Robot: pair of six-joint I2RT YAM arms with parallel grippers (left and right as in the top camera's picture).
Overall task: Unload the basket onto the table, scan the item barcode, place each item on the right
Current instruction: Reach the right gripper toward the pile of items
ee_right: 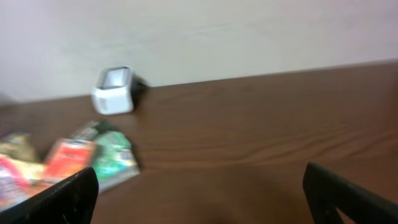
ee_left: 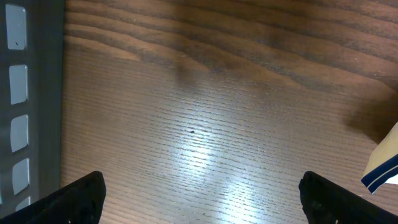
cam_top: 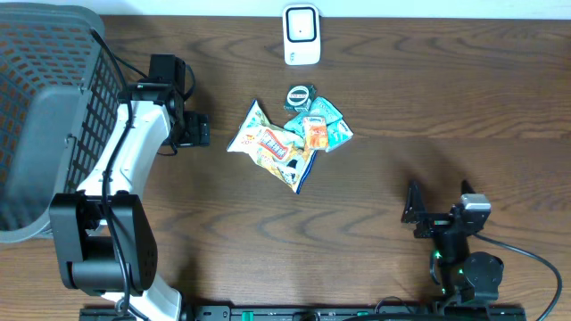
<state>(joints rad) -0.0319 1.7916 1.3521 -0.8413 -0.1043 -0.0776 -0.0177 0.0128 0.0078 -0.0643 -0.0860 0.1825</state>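
While neither arm touches anything, the pile of snack packets (cam_top: pixel 290 138) lies near the middle of the wooden table (cam_top: pixel 464 98), a little in front of the white barcode scanner (cam_top: pixel 302 34), which stands at the far edge by the wall. The pile holds a large crumpled chip bag (cam_top: pixel 268 147), with an orange packet (cam_top: pixel 317 132), teal packets (cam_top: pixel 328 113) and a small dark round item (cam_top: pixel 300 96) bunched against its right side. The left gripper (cam_top: pixel 192 129) hangs just left of the pile, between it and the grey mesh basket (cam_top: pixel 45 107). Its jaws are spread wide over bare wood with nothing between them, and its wrist view catches only a white-and-blue corner of the bag at the right edge. The right gripper (cam_top: pixel 415 212) is held up at the near right of the table, well apart from the pile. Its jaws also stand wide and hold nothing. From its blurred wrist view the scanner and the packets show off to the left, ahead of the fingers. No barcode can be made out on any packet.
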